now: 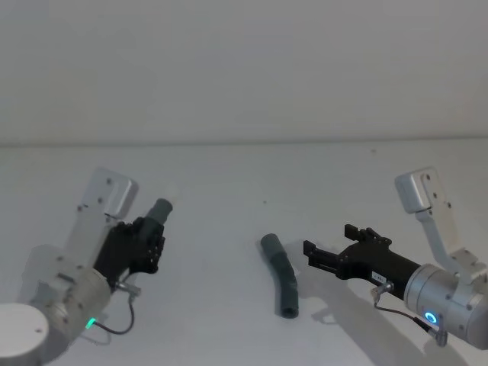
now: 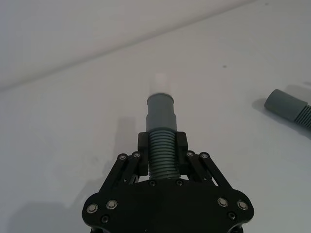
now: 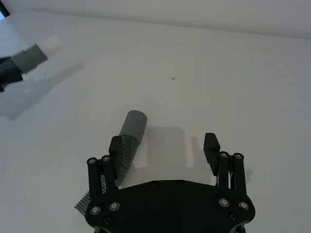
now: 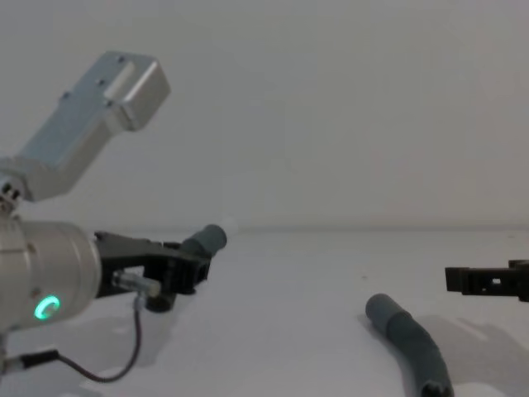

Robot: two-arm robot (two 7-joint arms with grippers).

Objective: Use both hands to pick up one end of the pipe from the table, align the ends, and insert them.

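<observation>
My left gripper [image 1: 149, 238] [image 2: 162, 145] [image 4: 186, 266] is shut on the corrugated part of the pipe, held above the table [image 1: 229, 171]. That end's grey cuff [image 2: 160, 110] with its white tip [image 2: 159, 82] points away from the gripper. A second curved stretch of pipe [image 1: 280, 274] [image 4: 409, 337] lies on the table at the centre, its plain socket end [image 3: 132, 125] facing away from me. My right gripper [image 1: 329, 240] [image 3: 164, 144] hovers open just right of it, with nothing between its fingers. One of its fingers [image 3: 116, 144] overlaps the hose.
The white table stretches back to a plain pale wall [image 1: 244, 69]. A few small dark specks [image 3: 173, 77] mark the surface.
</observation>
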